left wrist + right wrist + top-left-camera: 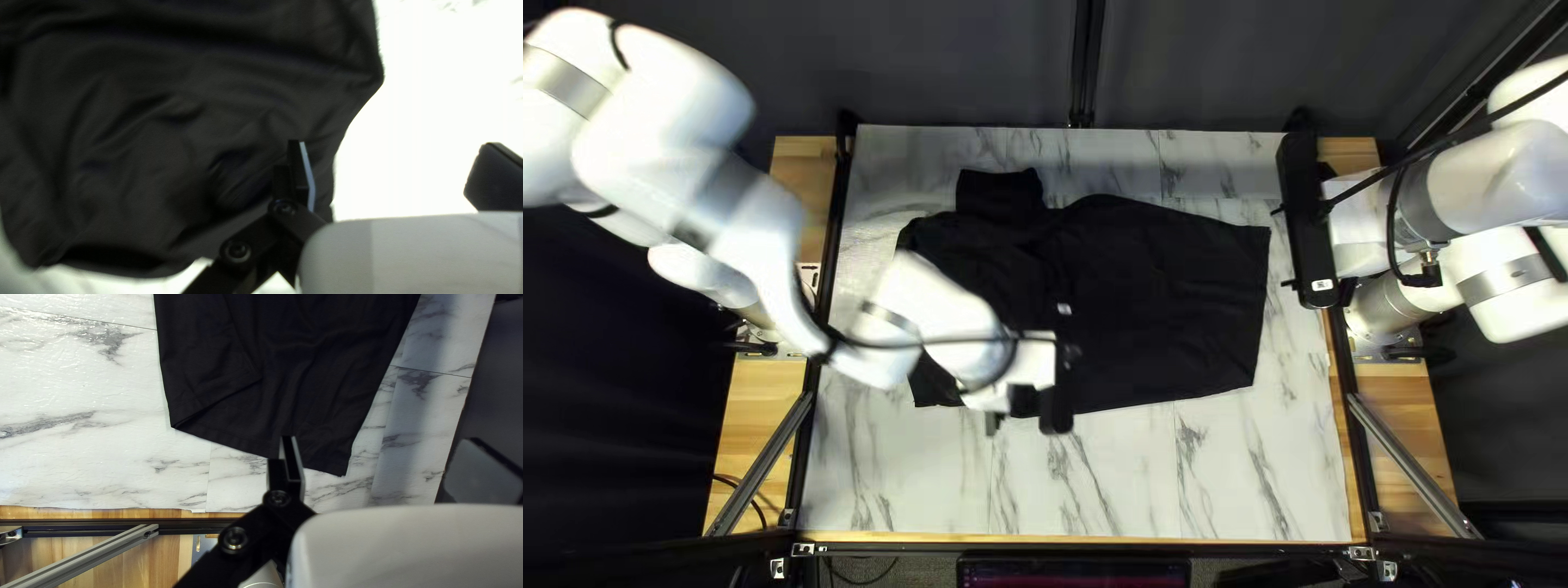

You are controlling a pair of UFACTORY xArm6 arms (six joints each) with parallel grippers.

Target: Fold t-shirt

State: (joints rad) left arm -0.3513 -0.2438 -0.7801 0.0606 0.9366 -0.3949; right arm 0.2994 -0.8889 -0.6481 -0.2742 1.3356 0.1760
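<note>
Black cloth t-shirt (1165, 294), part folded, mid white marbled table (1111, 479). Black left gripper (395, 144) over table's near half, black right gripper (382, 440) by table's right edge; both jaws wide apart. Best: pinch all layers, lift low, go slow.

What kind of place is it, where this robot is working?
Probably a robot test cell: metal frame bars edge a marble-patterned table, a dark curtain hangs behind, and two arms flank it.
</note>
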